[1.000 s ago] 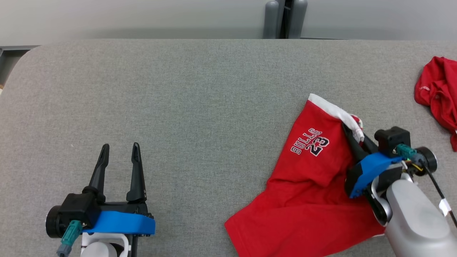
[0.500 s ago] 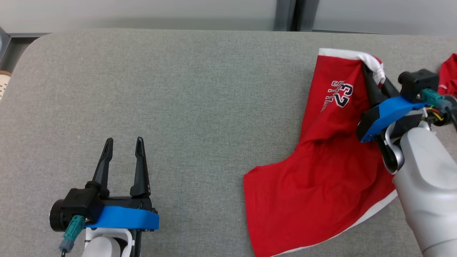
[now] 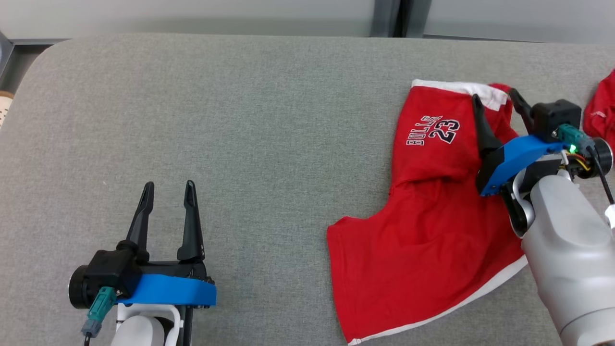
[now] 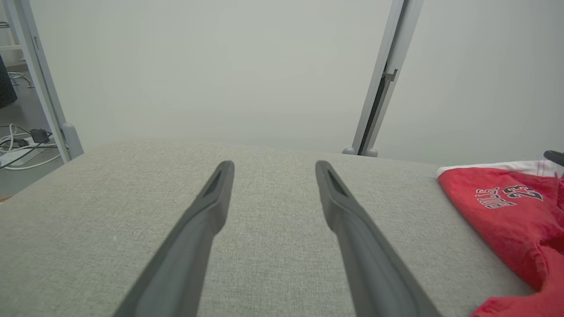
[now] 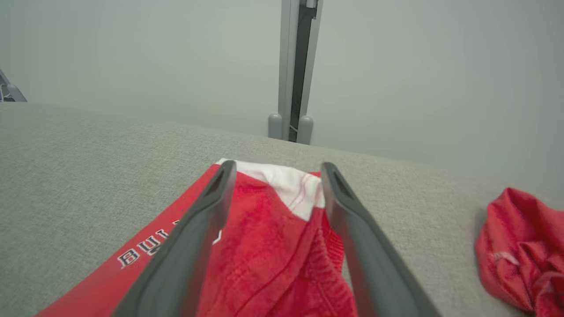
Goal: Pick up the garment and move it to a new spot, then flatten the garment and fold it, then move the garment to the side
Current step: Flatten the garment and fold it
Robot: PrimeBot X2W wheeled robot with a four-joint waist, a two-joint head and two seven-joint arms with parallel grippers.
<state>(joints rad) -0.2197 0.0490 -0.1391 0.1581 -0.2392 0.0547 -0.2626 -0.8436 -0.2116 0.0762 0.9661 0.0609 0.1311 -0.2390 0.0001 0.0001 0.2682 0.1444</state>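
The garment (image 3: 432, 226), red shorts with white trim and "BULLS 23" lettering, lies rumpled on the right half of the grey table (image 3: 264, 134). My right gripper (image 3: 495, 98) stands open just above its far white-trimmed corner, with loose cloth (image 5: 282, 220) lying between the spread fingers. In the left wrist view the garment (image 4: 506, 211) sits at the right edge. My left gripper (image 3: 168, 187) is open over bare table at the lower left, far from the shorts, with nothing between its fingers (image 4: 211, 207).
A second crumpled red garment (image 3: 600, 113) lies at the table's right edge, close to my right wrist, and appears again (image 5: 524, 251) in the right wrist view. A grey post (image 5: 293, 66) stands behind the table's far edge.
My right gripper was shut on the shorts' white-trimmed corner and has now opened, dropping it onto the table. The head camera shifted between the earlier pictures. The left gripper has stayed open.
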